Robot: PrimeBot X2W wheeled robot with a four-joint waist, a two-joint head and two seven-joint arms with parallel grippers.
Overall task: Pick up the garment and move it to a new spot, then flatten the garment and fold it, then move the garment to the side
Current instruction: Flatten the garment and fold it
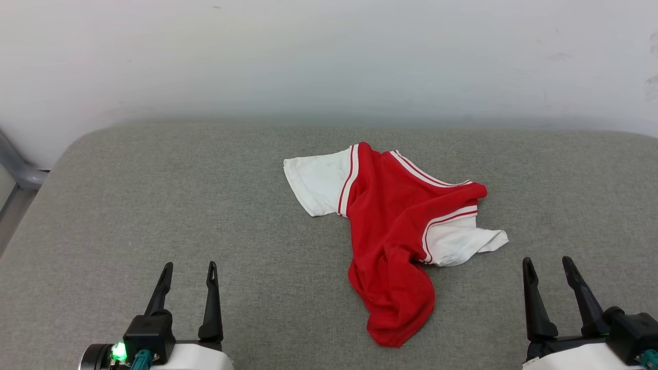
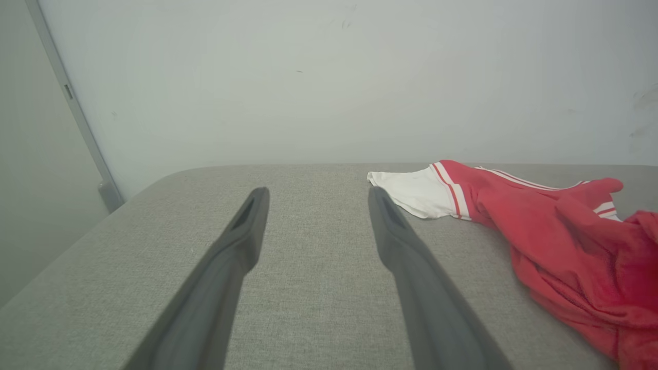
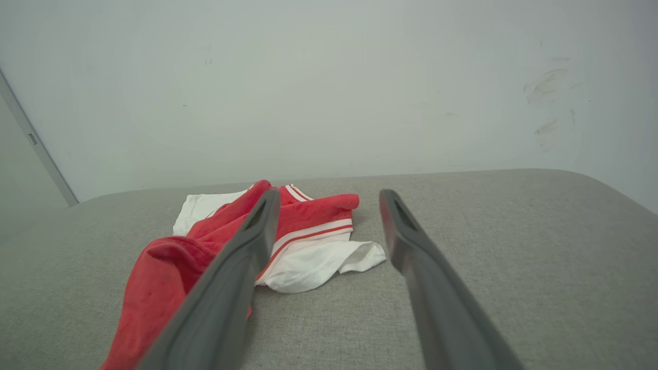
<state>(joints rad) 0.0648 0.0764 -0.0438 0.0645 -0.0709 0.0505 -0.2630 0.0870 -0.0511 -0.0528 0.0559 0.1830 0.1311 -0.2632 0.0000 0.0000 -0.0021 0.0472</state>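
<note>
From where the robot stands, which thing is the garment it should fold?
Look at the grey cushioned surface against the pale wall. Just right of its middle lies a crumpled red T-shirt; white sleeves edged in red stripes set it apart.

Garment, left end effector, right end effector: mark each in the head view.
garment (image 1: 396,226), head view, on its red body.
left end effector (image 1: 190,265), head view, midway between fingertips.
right end effector (image 1: 546,260), head view, midway between fingertips.

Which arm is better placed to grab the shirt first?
Right, probably. The garment lies crumpled right of centre, its white sleeve just ahead of the open right pincer. The open left pincer faces bare grey cushion, farther off.
</note>
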